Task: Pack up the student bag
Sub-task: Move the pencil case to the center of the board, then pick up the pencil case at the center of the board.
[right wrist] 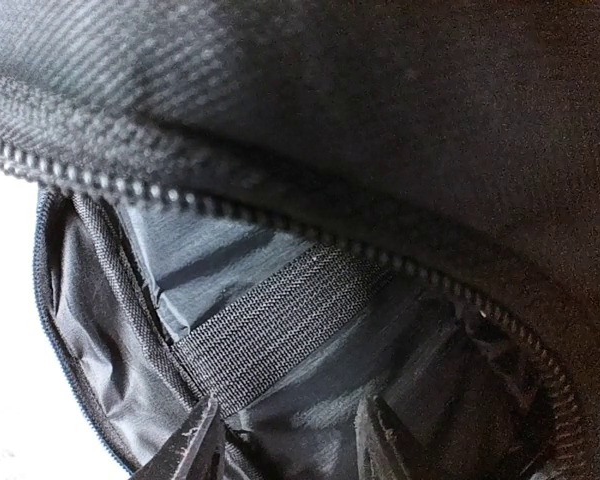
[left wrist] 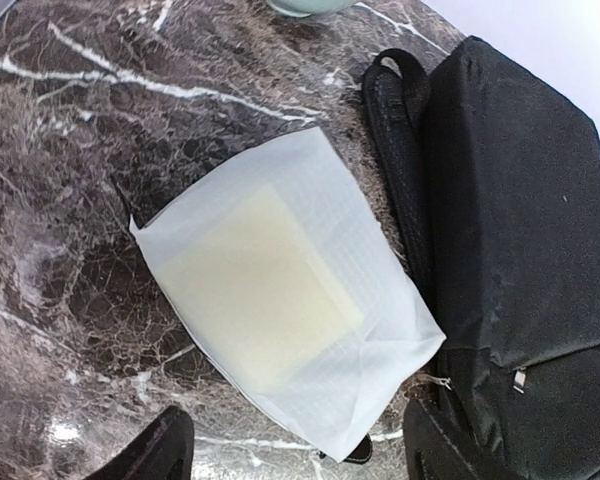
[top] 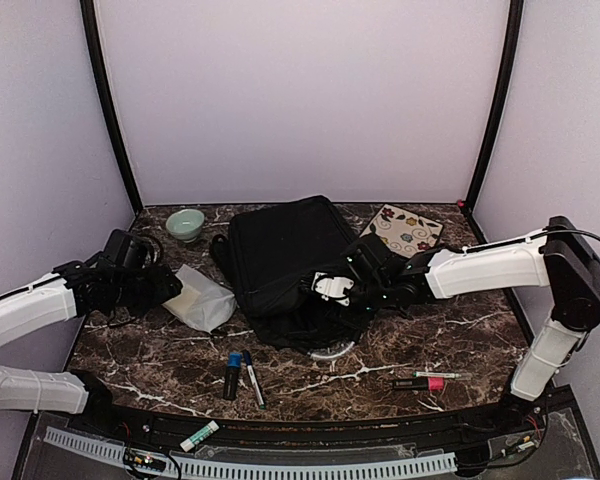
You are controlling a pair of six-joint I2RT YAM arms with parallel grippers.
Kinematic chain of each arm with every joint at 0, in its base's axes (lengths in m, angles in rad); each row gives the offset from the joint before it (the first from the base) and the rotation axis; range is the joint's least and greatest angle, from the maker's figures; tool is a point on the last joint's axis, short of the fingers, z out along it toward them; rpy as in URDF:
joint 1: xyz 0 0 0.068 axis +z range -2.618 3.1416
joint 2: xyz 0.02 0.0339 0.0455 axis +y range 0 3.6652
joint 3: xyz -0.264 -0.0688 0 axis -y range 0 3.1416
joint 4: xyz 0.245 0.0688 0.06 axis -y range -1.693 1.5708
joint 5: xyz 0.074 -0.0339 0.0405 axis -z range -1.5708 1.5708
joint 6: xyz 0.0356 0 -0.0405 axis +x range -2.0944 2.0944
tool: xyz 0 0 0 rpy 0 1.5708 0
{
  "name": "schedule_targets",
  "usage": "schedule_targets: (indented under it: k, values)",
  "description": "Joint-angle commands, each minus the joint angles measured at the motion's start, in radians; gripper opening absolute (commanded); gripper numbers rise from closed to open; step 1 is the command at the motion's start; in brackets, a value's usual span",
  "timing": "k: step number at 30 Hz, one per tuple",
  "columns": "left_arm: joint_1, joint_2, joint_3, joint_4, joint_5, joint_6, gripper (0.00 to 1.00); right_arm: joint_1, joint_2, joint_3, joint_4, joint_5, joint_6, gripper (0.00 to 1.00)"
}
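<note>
The student bag (top: 280, 250) lies flat mid-table, black, with its near end unzipped. My right gripper (top: 328, 292) reaches into that opening. In the right wrist view its fingers (right wrist: 192, 448) stand apart inside the bag (right wrist: 380, 120), under the zipper edge, with only grey lining and a webbing strip between them. A white pouch (top: 202, 298) with a pale flat block inside lies on the table left of the bag. My left gripper (top: 168, 290) hovers at the pouch (left wrist: 280, 300), open, and the pouch's near corner lies below its spread fingers without touching them.
A green bowl (top: 185, 222) sits at the back left, a flowered notebook (top: 405, 230) at the back right. Two markers (top: 242, 375) lie in front of the bag, a pink-and-black marker (top: 420, 383) and a thin pen (top: 440, 374) to the right. A glue stick (top: 200, 435) rests on the front rail.
</note>
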Motion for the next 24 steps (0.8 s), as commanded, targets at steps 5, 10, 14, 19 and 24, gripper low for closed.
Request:
schedule_targets:
  k: [5, 10, 14, 19, 24]
  values:
    - [0.08, -0.002, -0.208, 0.326, 0.127, -0.203, 0.73, 0.015, 0.006, 0.032, 0.03, -0.005, 0.001, 0.46]
    - [0.119, 0.052, -0.26, 0.446, 0.169, -0.214, 0.69, 0.017, 0.012, 0.033, 0.028, -0.006, 0.001, 0.46]
    - [0.137, 0.074, -0.315, 0.54, 0.197, -0.268, 0.68, 0.019, 0.014, 0.033, 0.028, -0.005, 0.002, 0.46]
    - [0.148, 0.137, -0.329, 0.575, 0.197, -0.288, 0.68, 0.02, 0.014, 0.037, 0.028, -0.004, 0.004, 0.46]
    - [0.152, 0.185, -0.331, 0.612, 0.195, -0.315, 0.67, 0.022, 0.016, 0.039, 0.025, -0.002, 0.005, 0.46]
